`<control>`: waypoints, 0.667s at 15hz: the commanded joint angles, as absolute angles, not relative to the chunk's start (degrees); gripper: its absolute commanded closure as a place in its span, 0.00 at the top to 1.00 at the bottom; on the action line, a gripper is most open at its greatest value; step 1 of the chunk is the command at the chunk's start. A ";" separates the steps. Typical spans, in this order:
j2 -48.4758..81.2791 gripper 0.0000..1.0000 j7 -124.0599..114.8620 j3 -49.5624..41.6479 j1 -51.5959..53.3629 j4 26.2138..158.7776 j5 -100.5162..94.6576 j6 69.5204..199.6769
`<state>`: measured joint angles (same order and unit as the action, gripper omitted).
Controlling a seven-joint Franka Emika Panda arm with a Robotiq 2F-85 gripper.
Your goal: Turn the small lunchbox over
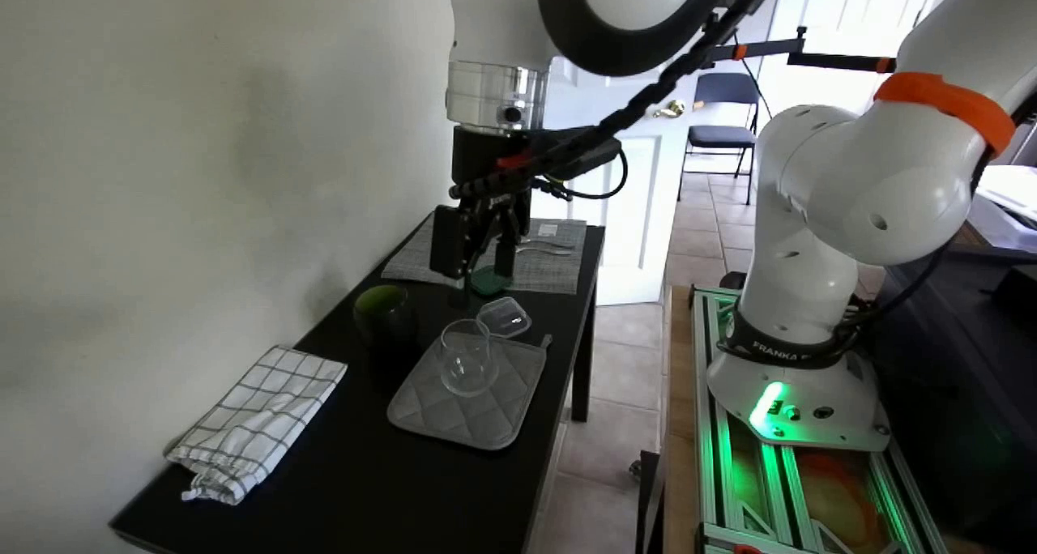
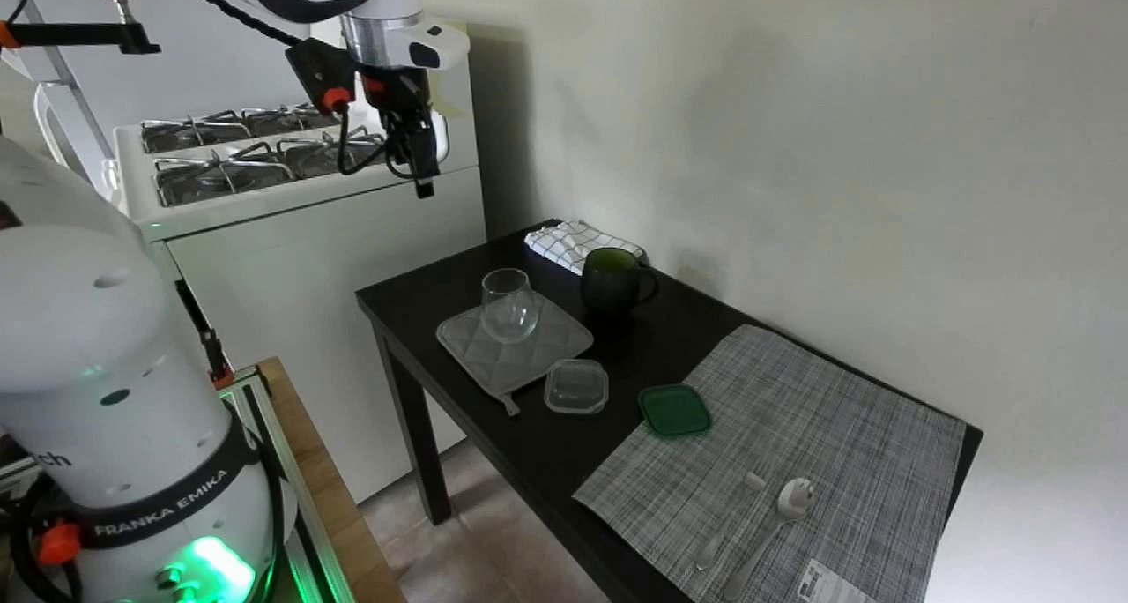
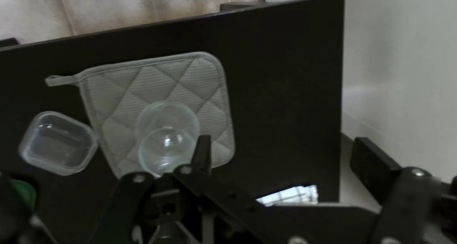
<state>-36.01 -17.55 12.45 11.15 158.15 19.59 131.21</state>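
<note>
Small lunchbox [image 2: 576,386]: clear plastic, shallow, one; lies on the dark table [image 1: 389,489], right at the edge of a grey quilted potholder [image 3: 110,94]. Which way up cannot be told.

Gripper [image 3: 287,156]: one, raised above the table; fingers [image 3: 375,169] spread wide — nothing between them.

Stemless glass [image 2: 509,306]: one, clear, upright on the potholder.

Green lid [image 2: 675,410]: one, flat, at the edge of the grey woven placemat [image 2: 846,427], near the lunchbox.

Spoon [image 2: 793,501]: one, on the placemat, a second utensil [image 2: 714,546] beside it.

Mug [image 2: 608,287]: one, dark — green inside; just beside the potholder.

Checked cloth [image 1: 263,416]: one, folded, along the wall [image 1: 178,173].
</note>
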 commanded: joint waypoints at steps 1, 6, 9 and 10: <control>-33.03 1.00 -20.87 10.99 1.49 158.09 11.50 134.22; -25.80 1.00 -17.96 7.45 -8.05 158.10 0.78 147.84; -20.23 1.00 -16.73 5.90 -10.31 158.10 -2.72 151.80; -18.49 1.00 -16.03 5.33 -10.58 158.11 -3.56 152.34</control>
<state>-24.08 -17.04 6.55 -9.46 158.16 -0.19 149.15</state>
